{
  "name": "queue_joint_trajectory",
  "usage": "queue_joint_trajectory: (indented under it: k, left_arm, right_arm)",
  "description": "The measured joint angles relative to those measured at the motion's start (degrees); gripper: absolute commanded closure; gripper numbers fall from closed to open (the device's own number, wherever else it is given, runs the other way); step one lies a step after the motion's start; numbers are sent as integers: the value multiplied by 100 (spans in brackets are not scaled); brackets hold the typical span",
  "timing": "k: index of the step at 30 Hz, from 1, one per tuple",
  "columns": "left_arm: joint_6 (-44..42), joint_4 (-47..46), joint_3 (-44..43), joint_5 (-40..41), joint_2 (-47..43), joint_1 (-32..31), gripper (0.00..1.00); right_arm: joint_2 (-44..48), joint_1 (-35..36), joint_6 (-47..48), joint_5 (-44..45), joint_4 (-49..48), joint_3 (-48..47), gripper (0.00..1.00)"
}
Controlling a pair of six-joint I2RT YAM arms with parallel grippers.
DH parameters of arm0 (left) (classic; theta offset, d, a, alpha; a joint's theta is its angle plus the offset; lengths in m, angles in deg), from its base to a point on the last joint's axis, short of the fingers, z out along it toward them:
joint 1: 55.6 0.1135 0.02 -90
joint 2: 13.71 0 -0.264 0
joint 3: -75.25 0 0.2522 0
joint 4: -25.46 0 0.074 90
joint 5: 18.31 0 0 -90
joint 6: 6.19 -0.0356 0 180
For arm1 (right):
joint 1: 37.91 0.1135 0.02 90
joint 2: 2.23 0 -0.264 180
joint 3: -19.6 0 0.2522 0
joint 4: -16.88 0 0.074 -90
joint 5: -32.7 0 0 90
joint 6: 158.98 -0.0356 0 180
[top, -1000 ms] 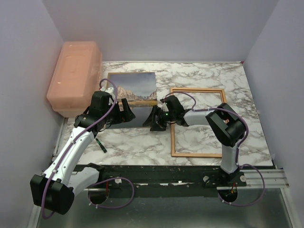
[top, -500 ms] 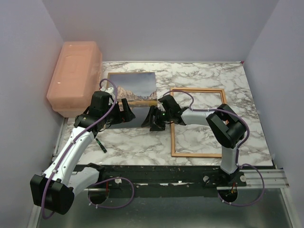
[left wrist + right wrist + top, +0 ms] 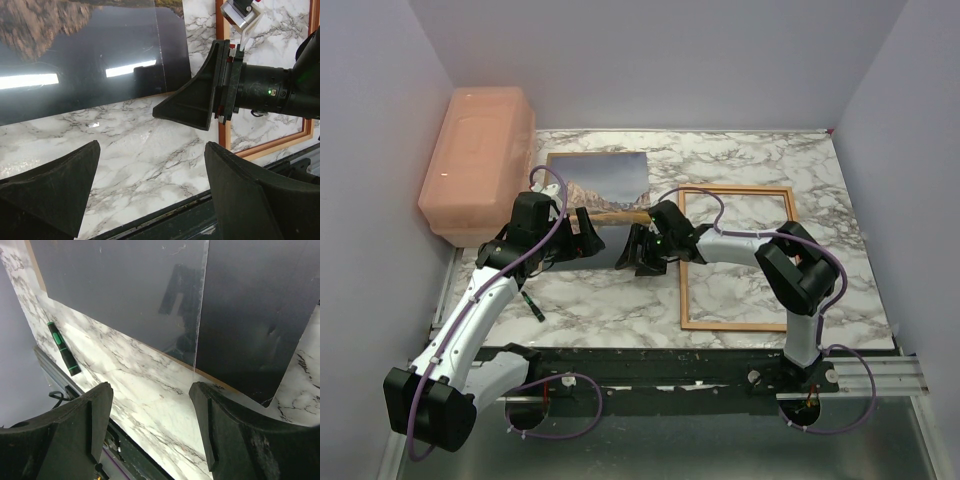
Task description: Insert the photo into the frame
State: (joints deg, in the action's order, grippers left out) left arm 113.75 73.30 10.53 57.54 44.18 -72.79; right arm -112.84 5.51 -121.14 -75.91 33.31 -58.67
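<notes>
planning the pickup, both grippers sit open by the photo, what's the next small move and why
Probably ease the right gripper onto the near right corner of the photo and pinch it: its jaws are open, nothing is held, and the frame lies empty alongside.

Lab booth: blank walls (image 3: 670, 60) enclosing marble-print table (image 3: 610, 300).

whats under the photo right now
A brown board lies under the photo. Only its thin edge shows, along the photo's far and left sides. The rest is covered, so whether anything else sits between them cannot be seen.
</notes>
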Motion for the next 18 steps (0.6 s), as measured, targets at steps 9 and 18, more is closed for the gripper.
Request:
queue_joint_trajectory:
  k: [9, 18]
  left_arm:
    - [-15, 0, 0, 0, 2, 0, 12]
    - [-15, 0, 0, 0, 2, 0, 12]
  right_arm:
    - [144, 9, 26, 313, 79, 81, 25]
    - [249, -2, 122, 522, 192, 142, 25]
